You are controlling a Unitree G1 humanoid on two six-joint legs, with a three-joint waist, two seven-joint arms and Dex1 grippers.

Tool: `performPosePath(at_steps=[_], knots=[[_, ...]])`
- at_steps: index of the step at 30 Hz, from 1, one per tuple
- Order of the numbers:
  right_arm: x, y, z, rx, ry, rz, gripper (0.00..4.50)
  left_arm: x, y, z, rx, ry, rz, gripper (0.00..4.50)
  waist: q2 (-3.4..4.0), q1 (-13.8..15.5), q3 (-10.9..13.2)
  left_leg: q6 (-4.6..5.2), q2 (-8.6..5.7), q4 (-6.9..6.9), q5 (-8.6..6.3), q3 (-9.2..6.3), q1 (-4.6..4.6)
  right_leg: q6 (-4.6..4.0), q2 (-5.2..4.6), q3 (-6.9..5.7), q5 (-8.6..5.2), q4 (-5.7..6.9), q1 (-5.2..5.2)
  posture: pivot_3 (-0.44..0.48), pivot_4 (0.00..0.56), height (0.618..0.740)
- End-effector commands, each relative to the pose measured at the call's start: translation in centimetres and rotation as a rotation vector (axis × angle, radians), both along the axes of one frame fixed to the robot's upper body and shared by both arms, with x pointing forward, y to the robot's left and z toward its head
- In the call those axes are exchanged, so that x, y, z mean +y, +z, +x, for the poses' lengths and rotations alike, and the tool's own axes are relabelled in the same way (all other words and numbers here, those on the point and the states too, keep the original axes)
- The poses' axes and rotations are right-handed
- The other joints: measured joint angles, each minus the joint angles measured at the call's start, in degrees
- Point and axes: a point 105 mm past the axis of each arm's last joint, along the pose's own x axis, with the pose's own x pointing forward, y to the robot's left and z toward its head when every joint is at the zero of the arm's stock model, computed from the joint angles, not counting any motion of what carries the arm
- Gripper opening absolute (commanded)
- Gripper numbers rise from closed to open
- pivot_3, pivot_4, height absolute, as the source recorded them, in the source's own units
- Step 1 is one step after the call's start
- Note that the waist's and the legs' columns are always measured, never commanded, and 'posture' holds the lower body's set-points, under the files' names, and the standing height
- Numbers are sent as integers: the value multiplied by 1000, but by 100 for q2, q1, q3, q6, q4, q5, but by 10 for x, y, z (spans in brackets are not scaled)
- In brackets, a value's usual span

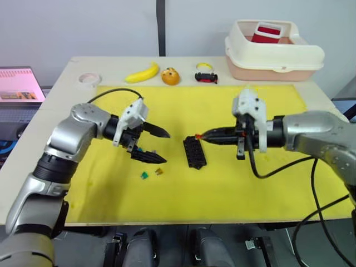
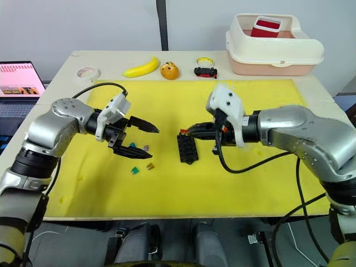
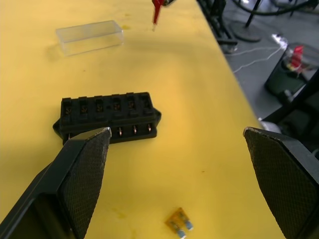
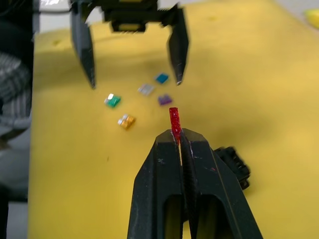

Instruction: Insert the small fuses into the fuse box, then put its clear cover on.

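Red fuse [image 4: 174, 119] in right pincer [image 4: 180, 137]

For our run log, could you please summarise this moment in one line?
right gripper: shut on red fuse | left gripper: open | fuse box: empty

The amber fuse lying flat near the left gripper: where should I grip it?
Come straight down on the amber fuse with the open left gripper. Pinch its two narrow body edges, not the blades; it lies flat on the yellow mat, apart from the fuse box.
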Motion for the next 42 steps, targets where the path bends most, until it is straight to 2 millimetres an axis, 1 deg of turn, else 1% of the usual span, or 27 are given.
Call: performPosePath(at_steps=[1,5,14,17,23,29,42], knots=[[-1,-6,-1,-45,54,-25,0,-5,-4,-1,-84,2,26,4470,0,-5,0,0,0,0,0,0,0,1,0,0,1,1,0,0,150,739],[-5,-17,3,-61,76,-59,0,-8,-12,-6,-77,27,39,4470,0,-12,0,0,1,-1,0,-1,-2,15,4,1,8,4,-6,0,150,739],[-5,-24,13,-93,135,-90,0,-10,-31,-15,-51,99,60,4470,0,-7,0,-1,1,2,0,1,-2,16,4,2,9,6,-6,0,150,739],[-8,-34,20,-114,143,-145,0,-12,-35,-16,-55,107,65,4470,0,8,0,-1,1,3,0,2,-2,16,4,1,9,6,-5,0,150,739],[-6,-39,25,-123,171,-141,0,-14,-37,-16,-54,122,64,4470,0,1,0,-1,1,5,1,4,-2,17,6,1,9,8,-5,0,150,739],[-5,-40,25,-104,202,-115,0,-16,-38,-16,-49,128,58,4470,0,0,0,-2,1,5,1,6,-2,17,8,0,10,9,-4,0,150,739],[-10,-52,33,-107,214,-159,0,-15,-38,-18,-50,124,62,4470,0,3,0,-3,1,7,2,11,-2,18,7,-1,10,9,-2,0,150,739]])
